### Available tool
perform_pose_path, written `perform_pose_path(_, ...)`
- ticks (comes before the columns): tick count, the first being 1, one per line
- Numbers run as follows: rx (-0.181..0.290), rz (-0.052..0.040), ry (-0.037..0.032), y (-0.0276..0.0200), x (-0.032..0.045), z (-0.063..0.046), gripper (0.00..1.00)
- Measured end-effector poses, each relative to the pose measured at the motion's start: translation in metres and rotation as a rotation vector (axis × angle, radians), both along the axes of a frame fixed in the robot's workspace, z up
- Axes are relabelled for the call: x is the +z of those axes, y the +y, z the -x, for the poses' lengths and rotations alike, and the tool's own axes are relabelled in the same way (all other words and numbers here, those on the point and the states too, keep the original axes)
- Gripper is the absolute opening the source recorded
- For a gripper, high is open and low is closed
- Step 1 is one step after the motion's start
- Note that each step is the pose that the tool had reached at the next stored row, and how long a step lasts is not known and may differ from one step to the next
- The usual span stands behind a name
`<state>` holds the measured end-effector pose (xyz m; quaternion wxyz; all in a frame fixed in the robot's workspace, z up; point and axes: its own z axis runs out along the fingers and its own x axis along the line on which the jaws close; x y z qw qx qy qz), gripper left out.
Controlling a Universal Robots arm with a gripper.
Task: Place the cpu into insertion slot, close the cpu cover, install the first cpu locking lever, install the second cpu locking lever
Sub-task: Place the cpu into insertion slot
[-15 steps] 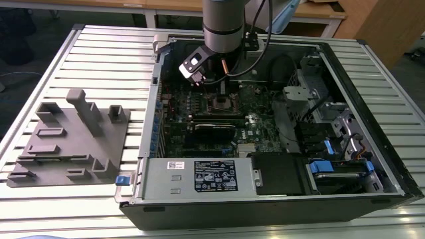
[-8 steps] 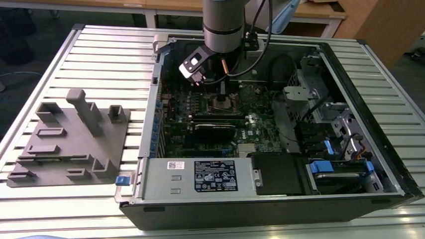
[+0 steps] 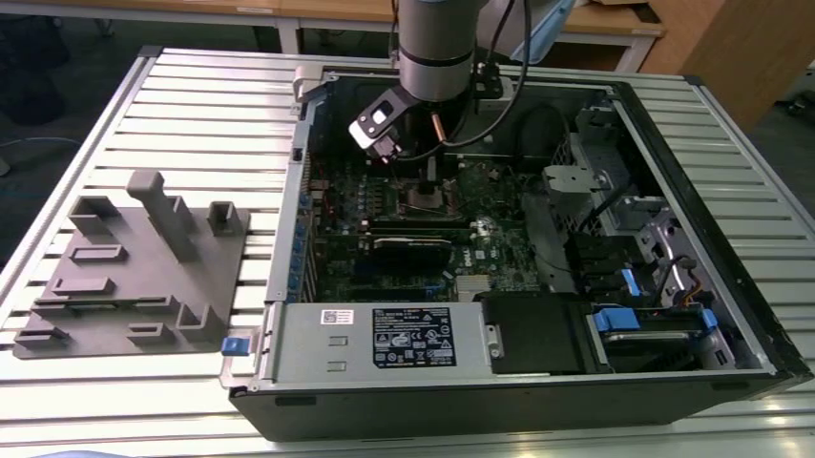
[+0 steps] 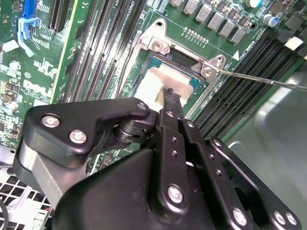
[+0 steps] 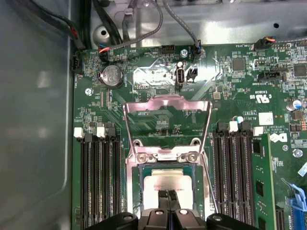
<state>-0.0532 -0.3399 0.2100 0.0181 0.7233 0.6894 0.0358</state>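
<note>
The cpu (image 5: 158,182) lies flat in the socket on the green board, its pale metal top (image 4: 152,79) showing in both wrist views. Behind it the cpu cover (image 5: 168,101) stands raised on its hinge (image 4: 158,45), a silvery frame with the board visible through its window. My gripper (image 5: 168,195) is shut, its narrow tips (image 4: 171,94) down at the cpu's top near one edge; I cannot tell whether they touch it. A thin locking lever (image 4: 259,80) sticks out free beside the socket (image 5: 207,177). In the exterior view the gripper (image 3: 430,179) hangs over the socket (image 3: 427,198).
Memory slots (image 5: 96,182) flank the socket on both sides. Cables (image 5: 144,28) run along the board's far edge by the case wall (image 5: 33,120). A white-labelled grey box (image 3: 382,339) and blue drive bays (image 3: 637,320) fill the case's front. A grey fixture block (image 3: 134,267) sits outside the case.
</note>
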Motion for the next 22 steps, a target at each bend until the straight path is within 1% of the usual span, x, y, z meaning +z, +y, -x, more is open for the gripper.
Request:
perform_pose_path(3, 0.000, 0.0000, 0.0001, 0.0001, -0.0012, 0.000, 0.11)
perform_pose_path(8, 0.000, 0.0000, 0.0001, 0.0000, -0.0083, 0.000, 0.11)
perform_pose_path(12, 0.000, 0.0002, 0.0002, 0.0000, -0.0090, 0.000, 0.11)
perform_pose_path(16, 0.000, 0.0017, 0.0013, -0.0003, -0.0117, 0.000, 0.11)
perform_pose_path(22, 0.000, 0.0007, 0.0006, -0.0002, -0.0126, 0.000, 0.11)
